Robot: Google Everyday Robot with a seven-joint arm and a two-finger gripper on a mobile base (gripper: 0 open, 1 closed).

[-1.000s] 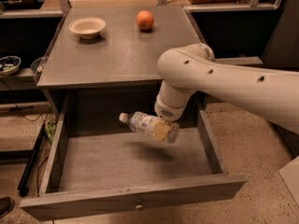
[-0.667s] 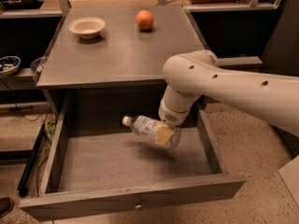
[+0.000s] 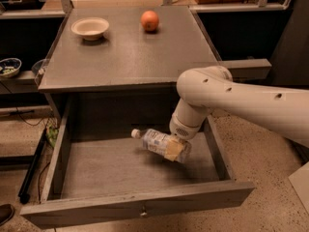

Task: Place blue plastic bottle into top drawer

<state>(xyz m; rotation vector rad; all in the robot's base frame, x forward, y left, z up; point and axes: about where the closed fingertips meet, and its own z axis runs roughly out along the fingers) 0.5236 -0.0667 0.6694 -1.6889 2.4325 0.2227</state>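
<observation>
Gripper (image 3: 176, 151) clamps the blue plastic bottle (image 3: 155, 140) sideways, cap left, low over the open top drawer (image 3: 96, 204), likely to lay it flat.

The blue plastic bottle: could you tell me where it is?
In the camera view, the blue plastic bottle hangs tilted in the tool over the top drawer, right of centre.

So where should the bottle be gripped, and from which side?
Grip the bottle around its body near the base, from above: it lies nearly sideways, cap pointing left, so its narrow width suits the jaws. The gripper holds it there now, over the open drawer.
</observation>
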